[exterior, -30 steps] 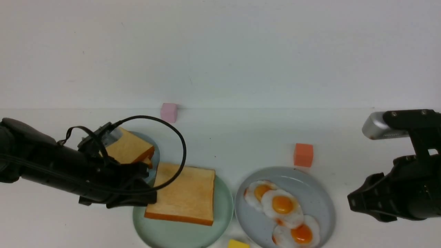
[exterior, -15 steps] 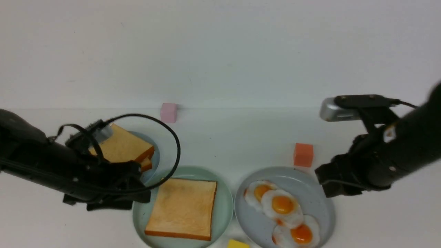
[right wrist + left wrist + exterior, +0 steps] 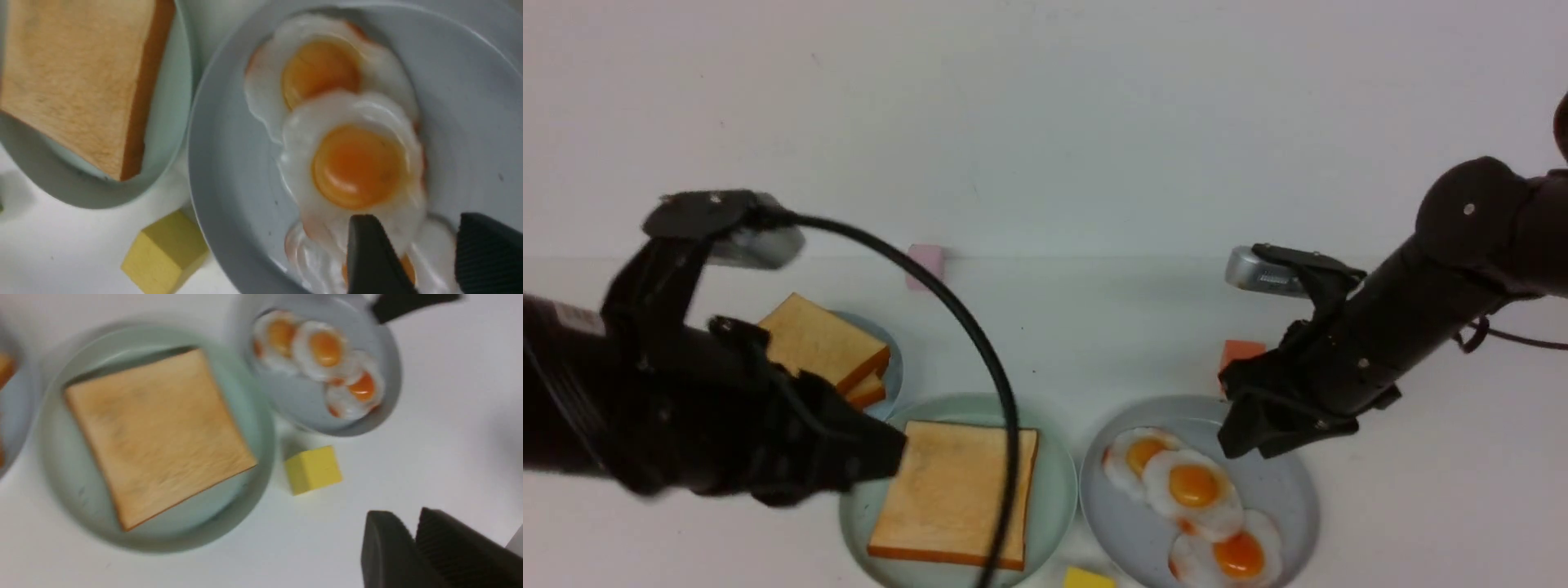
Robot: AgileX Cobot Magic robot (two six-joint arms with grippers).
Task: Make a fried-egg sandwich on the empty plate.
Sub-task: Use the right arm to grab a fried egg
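One golden toast slice lies flat on the mint-green empty plate, its top bare. No fried-egg sandwich is in view. Three fried eggs overlap on a grey-blue plate to the right. My left gripper hovers at the toast's left edge, raised, jaws closing and empty. My right gripper hangs open just above the eggs, over the egg plate's far right side, with nothing between its fingers.
A stack of toast slices sits on a small grey-blue plate behind my left arm. A yellow cube lies between the two front plates, an orange cube behind the egg plate, a pink cube at the back.
The left gripper let go of the toast, which now lies flat on the mint-green plate, then lifted away and is now closing. The right arm swung left over the egg plate and opened wider.
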